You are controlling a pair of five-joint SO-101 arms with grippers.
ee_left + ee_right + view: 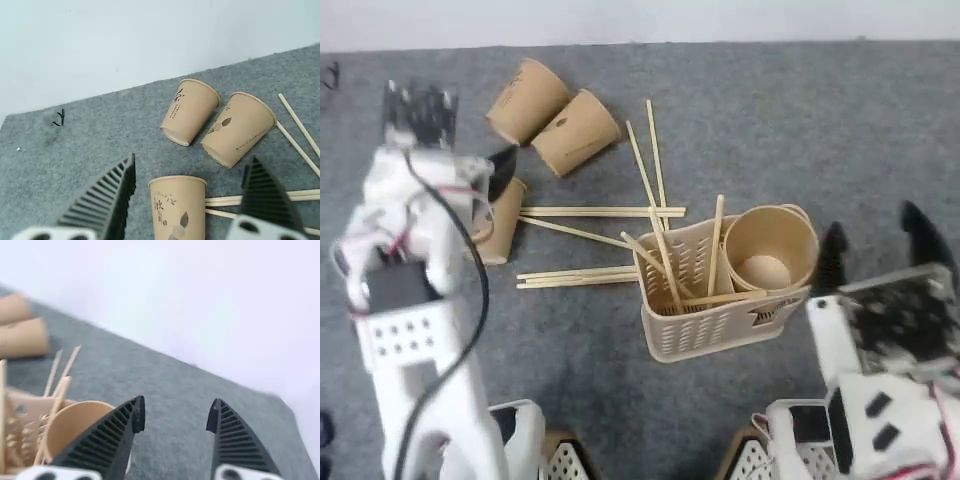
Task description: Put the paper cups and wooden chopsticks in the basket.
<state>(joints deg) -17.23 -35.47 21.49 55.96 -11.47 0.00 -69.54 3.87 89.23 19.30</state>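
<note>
A woven plastic basket [705,325] stands mid-carpet with one paper cup [770,250] upright in it and several chopsticks [665,265] leaning inside. Two more cups [525,98] [575,130] lie on their sides at the back left. A third cup [500,228] lies beside the left arm, and my left gripper [194,160] hovers open over it [179,207], fingers either side of its rim end. Loose chopsticks [600,211] [575,277] lie between that cup and the basket. My right gripper [875,228] is open just right of the basket, holding nothing.
Grey carpet [800,120] covers the table up to a white wall at the back. Two chopsticks [650,160] lie slanted behind the basket. The arms' white bases [440,400] [880,420] stand near the middle of the front edge. Open carpet lies at the back right.
</note>
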